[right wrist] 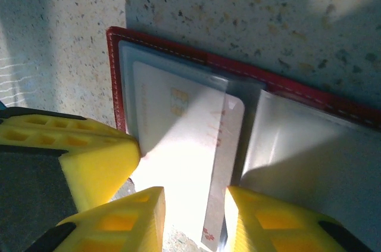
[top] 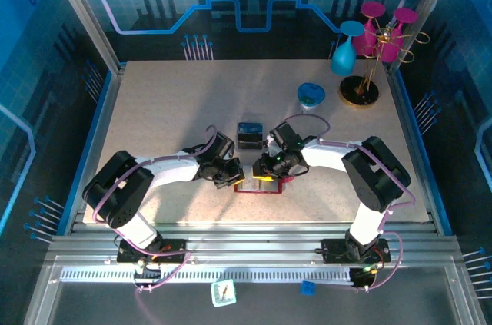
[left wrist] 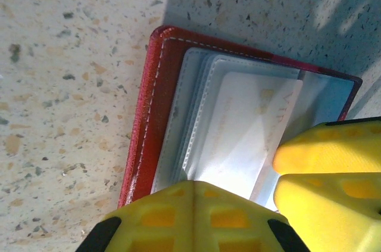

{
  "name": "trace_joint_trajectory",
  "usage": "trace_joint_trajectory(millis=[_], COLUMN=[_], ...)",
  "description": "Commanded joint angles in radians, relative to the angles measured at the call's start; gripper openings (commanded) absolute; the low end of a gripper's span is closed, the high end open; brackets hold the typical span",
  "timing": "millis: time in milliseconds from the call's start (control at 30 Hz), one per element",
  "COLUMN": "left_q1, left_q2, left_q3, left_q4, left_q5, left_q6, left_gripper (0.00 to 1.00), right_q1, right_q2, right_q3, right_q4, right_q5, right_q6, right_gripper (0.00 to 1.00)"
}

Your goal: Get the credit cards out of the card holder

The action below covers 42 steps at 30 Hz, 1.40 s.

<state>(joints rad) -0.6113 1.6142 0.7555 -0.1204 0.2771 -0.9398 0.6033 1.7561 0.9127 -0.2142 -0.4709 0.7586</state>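
The red card holder (top: pixel 257 186) lies open on the table between my two grippers. My left gripper (top: pixel 233 177) is shut, its tip (left wrist: pixel 196 183) pressing on the clear sleeves by the red cover (left wrist: pixel 152 115). A white credit card (left wrist: pixel 250 127) sits in a sleeve, one long edge poking out toward the spine. My right gripper (right wrist: pixel 193 204) stands part open over the near end of this card (right wrist: pixel 184 145), which is wider than the gap between the fingers. The red rim (right wrist: pixel 309 94) frames the pockets. A small dark and blue pile of cards (top: pixel 248 134) lies just behind the holder.
A blue round container (top: pixel 310 94) sits at the back right. Beside it a gold-based stand (top: pixel 359 91) carries pink and blue glasses (top: pixel 380 29). Bare speckled table stretches to the left and back.
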Motion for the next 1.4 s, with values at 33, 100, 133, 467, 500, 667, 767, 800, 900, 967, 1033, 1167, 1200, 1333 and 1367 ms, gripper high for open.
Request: trace_joint_trajectory(millis=[33,100,133,467,500,667,767,800,900,967,1033,1167,1200,1333,1367], left_q1=[0.006,0.006,0.006,0.007,0.007,0.007,0.007,0.006,0.007,0.007,0.007,0.007,0.007,0.006,0.007], left_q2=[-0.029,-0.029,-0.026,0.016,0.021,0.054,0.068,0.070,0.076,0.079,0.081,0.084,0.084,0.081,0.080], left_q3=[0.036,0.052,0.062,0.139,0.141,0.143,0.141,0.140,0.139,0.138,0.133,0.125,0.123,0.116,0.116], left_q4=[-0.057,-0.070,-0.080,-0.221,-0.222,-0.206,-0.198,-0.197,-0.204,-0.209,-0.209,-0.203,-0.203,-0.202,-0.202], left_q5=[-0.015,-0.016,-0.016,-0.079,-0.077,-0.063,-0.056,-0.055,-0.059,-0.064,-0.063,-0.060,-0.059,-0.060,-0.060], left_q6=[0.024,0.033,0.040,0.131,0.132,0.127,0.125,0.123,0.125,0.124,0.124,0.118,0.117,0.114,0.114], left_gripper=[0.05,0.06,0.06,0.02,0.02,0.01,0.01,0.01,0.01,0.01,0.01,0.01,0.01,0.00,0.00], right_q1=[0.014,0.012,0.010,-0.005,-0.007,-0.011,-0.014,-0.016,-0.020,-0.023,-0.023,-0.025,-0.025,-0.027,-0.025], right_q2=[-0.043,-0.049,-0.049,-0.041,-0.040,-0.035,-0.034,-0.034,-0.026,-0.024,-0.021,-0.013,-0.012,-0.005,-0.001], right_q3=[0.011,0.009,0.008,-0.015,-0.015,-0.021,-0.024,-0.027,-0.028,-0.028,-0.057,-0.063,-0.063,-0.069,-0.070], right_q4=[-0.035,-0.031,-0.029,0.023,0.023,0.036,0.038,0.039,0.044,0.050,0.059,0.067,0.066,0.068,0.072], right_q5=[0.022,0.022,0.018,-0.022,-0.024,-0.028,-0.027,-0.028,-0.030,-0.032,-0.035,-0.038,-0.036,-0.035,-0.038], right_q6=[-0.013,-0.013,-0.012,0.005,0.005,0.010,0.007,0.005,0.004,0.004,0.007,0.010,0.010,0.006,0.008], right_gripper=[0.32,0.32,0.31,0.30,0.30,0.29,0.29,0.28,0.28,0.27,0.27,0.26,0.26,0.26,0.25])
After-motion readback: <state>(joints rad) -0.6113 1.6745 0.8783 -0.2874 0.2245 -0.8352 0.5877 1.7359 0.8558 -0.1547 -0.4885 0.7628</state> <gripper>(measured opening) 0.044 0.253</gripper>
